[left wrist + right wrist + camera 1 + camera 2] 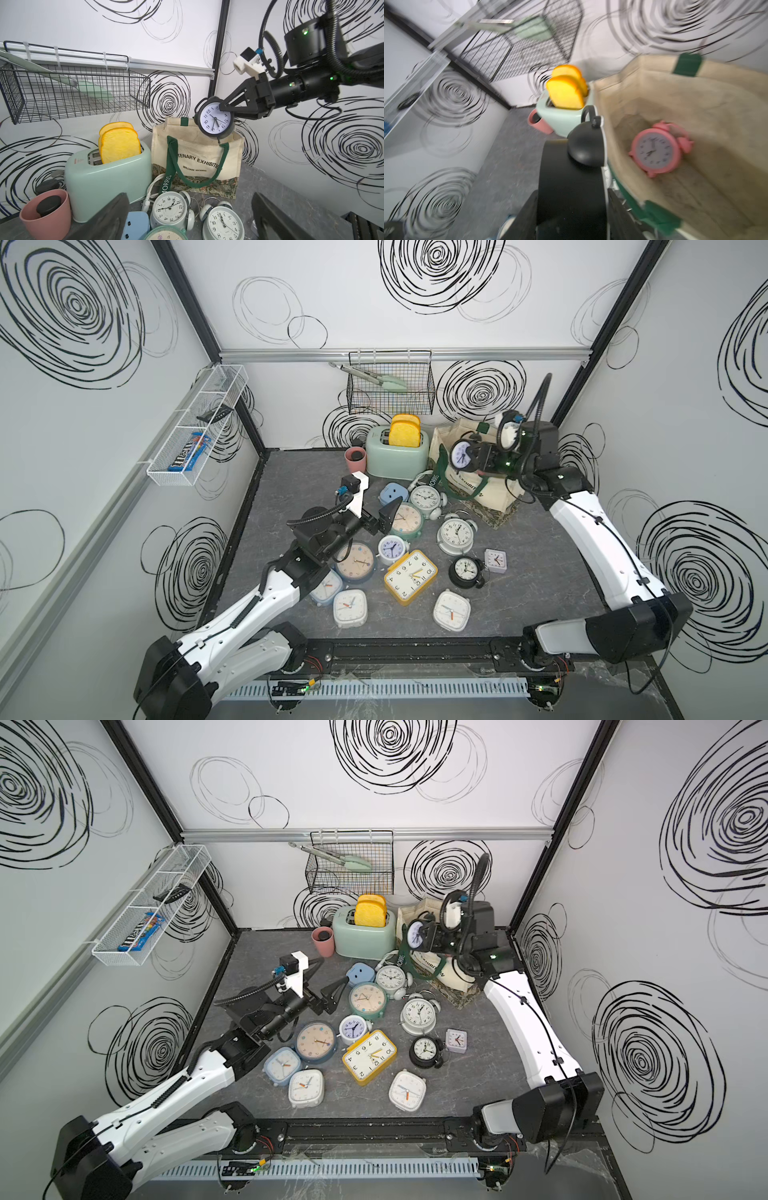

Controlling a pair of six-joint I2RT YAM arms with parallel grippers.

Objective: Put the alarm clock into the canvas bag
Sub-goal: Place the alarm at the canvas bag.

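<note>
Upper right in a top view, your right gripper (471, 457) clasps the alarm clock (459, 456) above the canvas bag (494, 493); lowering, then releasing, looks next; left gripper (328, 977) spread wide, empty

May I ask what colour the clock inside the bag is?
The clock is pink; right wrist view.

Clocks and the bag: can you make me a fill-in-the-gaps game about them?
1. The right gripper holds a round ____ alarm clock at the open top of the cream canvas bag with dark green handles.
2. A round ____ alarm clock lies inside that bag.
3. The left gripper is ____ and holds nothing.
4. Two ____ bread slices stand in the mint green toaster.
Missing words: black, pink, open, yellow.
</note>
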